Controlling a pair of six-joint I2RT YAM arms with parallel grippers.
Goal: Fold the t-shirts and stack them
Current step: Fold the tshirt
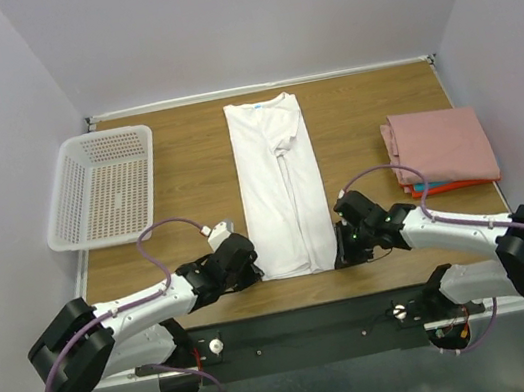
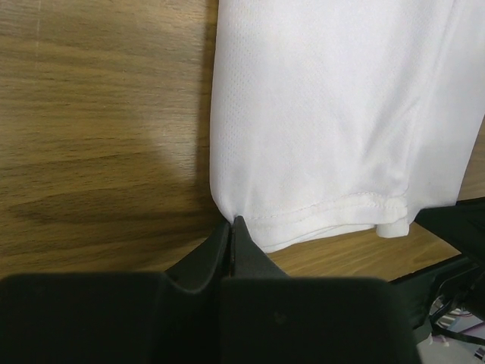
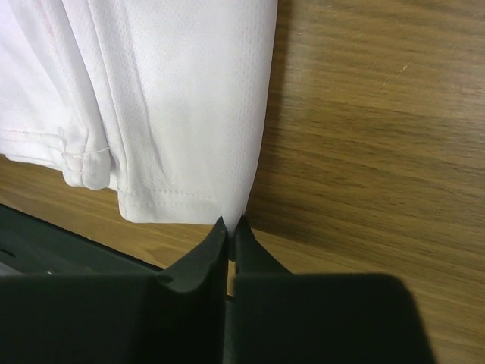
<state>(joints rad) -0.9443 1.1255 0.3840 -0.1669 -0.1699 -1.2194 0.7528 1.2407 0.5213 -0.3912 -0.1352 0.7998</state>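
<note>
Four t-shirts, one basket, two grippers, on a wooden table (image 1: pixel 186 169).

White t-shirt (image 1: pixel 281 188), one, lies mid-table as a long strip; its blue collar label (image 1: pixel 249 107) is too small to read. Pink shirt (image 1: pixel 441 146), one, lies at the right, on one red-orange shirt (image 1: pixel 456 187) and one blue shirt (image 1: pixel 429 186). White basket (image 1: pixel 103 186), one, stands at the left. Left gripper (image 2: pixel 232 223) and right gripper (image 3: pixel 229 222) are each pinched narrow on a near hem corner.

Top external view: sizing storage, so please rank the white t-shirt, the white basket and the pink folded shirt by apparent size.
1. white t-shirt, longest.
2. white basket, fairly close behind.
3. pink folded shirt, clearly smallest.
</note>
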